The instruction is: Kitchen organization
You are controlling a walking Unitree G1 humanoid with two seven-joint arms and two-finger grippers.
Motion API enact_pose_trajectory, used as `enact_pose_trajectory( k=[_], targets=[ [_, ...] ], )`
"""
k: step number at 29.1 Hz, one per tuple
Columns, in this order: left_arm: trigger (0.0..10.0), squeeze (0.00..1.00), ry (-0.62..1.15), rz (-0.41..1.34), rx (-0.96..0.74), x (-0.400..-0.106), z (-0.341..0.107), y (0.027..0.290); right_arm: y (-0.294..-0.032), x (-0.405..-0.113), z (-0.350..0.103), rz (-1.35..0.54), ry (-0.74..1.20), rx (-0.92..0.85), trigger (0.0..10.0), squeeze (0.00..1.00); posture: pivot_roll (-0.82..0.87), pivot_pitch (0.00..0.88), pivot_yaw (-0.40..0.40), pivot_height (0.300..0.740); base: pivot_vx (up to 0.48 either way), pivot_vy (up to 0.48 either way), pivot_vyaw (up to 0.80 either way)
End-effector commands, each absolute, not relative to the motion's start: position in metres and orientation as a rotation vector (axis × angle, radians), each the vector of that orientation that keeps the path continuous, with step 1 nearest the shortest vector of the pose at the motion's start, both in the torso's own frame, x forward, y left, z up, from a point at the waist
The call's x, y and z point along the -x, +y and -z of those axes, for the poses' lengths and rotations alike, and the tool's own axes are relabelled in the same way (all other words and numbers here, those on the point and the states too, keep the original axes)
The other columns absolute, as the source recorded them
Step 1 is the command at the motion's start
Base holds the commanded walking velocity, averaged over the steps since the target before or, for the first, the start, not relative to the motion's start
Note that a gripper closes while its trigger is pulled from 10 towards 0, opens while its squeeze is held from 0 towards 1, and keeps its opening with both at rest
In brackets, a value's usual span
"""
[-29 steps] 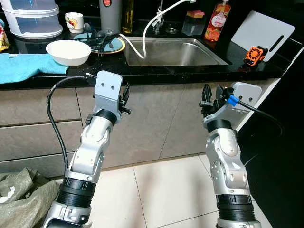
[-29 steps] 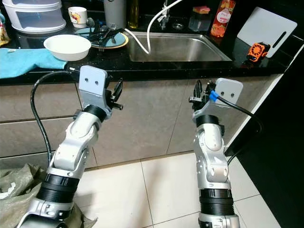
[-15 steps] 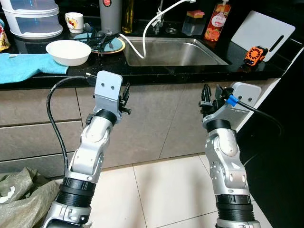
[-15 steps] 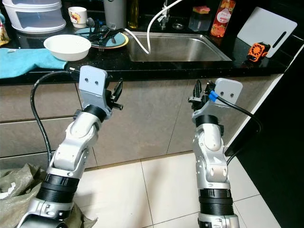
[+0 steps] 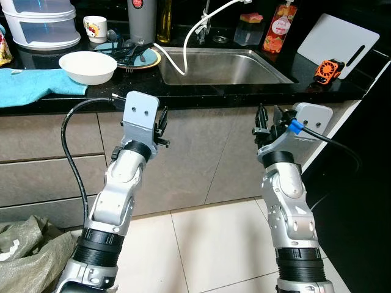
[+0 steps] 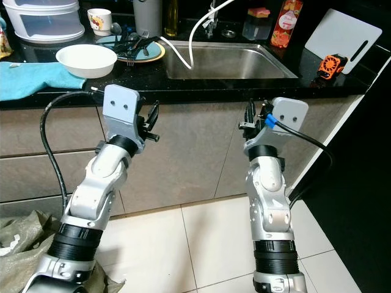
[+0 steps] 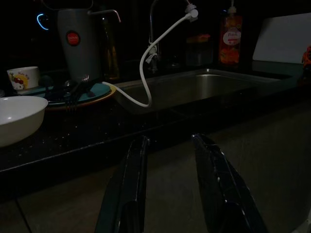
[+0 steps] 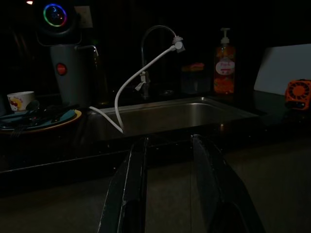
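Black speckled counter (image 5: 201, 91) with a steel sink (image 5: 226, 67) set in. Grey cabinet fronts (image 5: 195, 159) below (drawers on the left). Pale tiled floor (image 5: 214, 244). Dark back wall (image 8: 112, 29), little light there.
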State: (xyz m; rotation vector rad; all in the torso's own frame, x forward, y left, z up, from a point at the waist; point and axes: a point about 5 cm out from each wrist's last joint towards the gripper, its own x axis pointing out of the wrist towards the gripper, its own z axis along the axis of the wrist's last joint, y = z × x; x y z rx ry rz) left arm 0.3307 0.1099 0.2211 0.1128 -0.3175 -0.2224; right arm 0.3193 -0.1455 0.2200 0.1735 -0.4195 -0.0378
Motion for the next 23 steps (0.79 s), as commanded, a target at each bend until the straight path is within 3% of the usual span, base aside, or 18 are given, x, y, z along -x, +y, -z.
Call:
enact_pose_trajectory(
  k=[1,23],
  targets=[
    [10.0,0.00,-0.321,0.232,-0.107,-0.3290,-0.2206,0.1058,-0.1486,-0.3191,-0.2173,0.061,-0.407,-0.179,10.0,0.00,0.24,0.000,-0.092,0.740,0.000,0.000,0.00],
    [10.0,0.00,-0.321,0.228,-0.100,-0.3289,-0.2222,0.1036,-0.1472,-0.3185,-0.2148,0.050,-0.391,-0.176,10.0,0.00,0.25,0.000,-0.098,0.740,0.000,0.000,0.00]
  ],
)
